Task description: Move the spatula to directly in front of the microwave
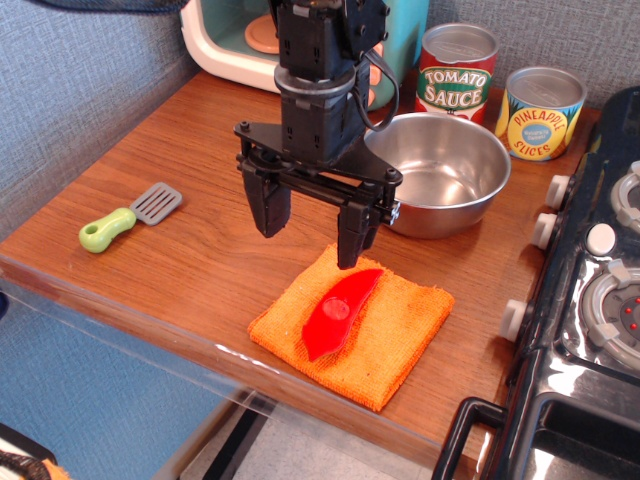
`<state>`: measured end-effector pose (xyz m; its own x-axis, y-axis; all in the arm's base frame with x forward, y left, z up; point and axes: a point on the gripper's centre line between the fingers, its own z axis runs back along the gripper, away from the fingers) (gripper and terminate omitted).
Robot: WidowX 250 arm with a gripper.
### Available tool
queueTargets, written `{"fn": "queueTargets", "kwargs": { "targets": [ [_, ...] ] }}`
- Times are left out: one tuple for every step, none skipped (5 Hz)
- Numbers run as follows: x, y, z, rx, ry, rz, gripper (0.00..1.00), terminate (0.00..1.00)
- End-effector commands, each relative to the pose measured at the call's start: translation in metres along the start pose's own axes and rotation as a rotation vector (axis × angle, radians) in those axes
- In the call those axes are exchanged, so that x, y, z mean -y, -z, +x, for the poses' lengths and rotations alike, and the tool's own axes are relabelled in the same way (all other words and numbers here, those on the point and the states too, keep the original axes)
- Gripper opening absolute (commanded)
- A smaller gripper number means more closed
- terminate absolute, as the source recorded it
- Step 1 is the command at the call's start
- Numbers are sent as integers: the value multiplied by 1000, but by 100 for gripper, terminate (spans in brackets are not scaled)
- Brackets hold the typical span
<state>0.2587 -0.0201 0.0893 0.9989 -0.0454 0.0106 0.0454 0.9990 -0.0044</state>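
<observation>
The spatula (128, 218), with a light green handle and a grey slotted blade, lies on the wooden counter at the left, near the front edge. The microwave (235, 40), teal and cream with an orange plate inside, stands at the back, partly hidden behind the arm. My gripper (310, 233) hangs open and empty over the middle of the counter, well right of the spatula and just above the far edge of an orange cloth.
An orange cloth (390, 335) holds a red elongated plastic piece (338, 312) at the front. A steel bowl (445, 175) sits right of the gripper. Tomato sauce (456, 72) and pineapple (540, 112) cans stand behind it. A toy stove (600, 300) borders the right.
</observation>
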Motion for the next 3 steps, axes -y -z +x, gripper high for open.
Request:
{"fn": "queueTargets", "kwargs": {
  "targets": [
    [0,0,0,0,0,0,100,0],
    [-17,0,-2,3,-45,1,100,0],
    [-42,1,-4,0,-114,11,100,0]
  ]
}}
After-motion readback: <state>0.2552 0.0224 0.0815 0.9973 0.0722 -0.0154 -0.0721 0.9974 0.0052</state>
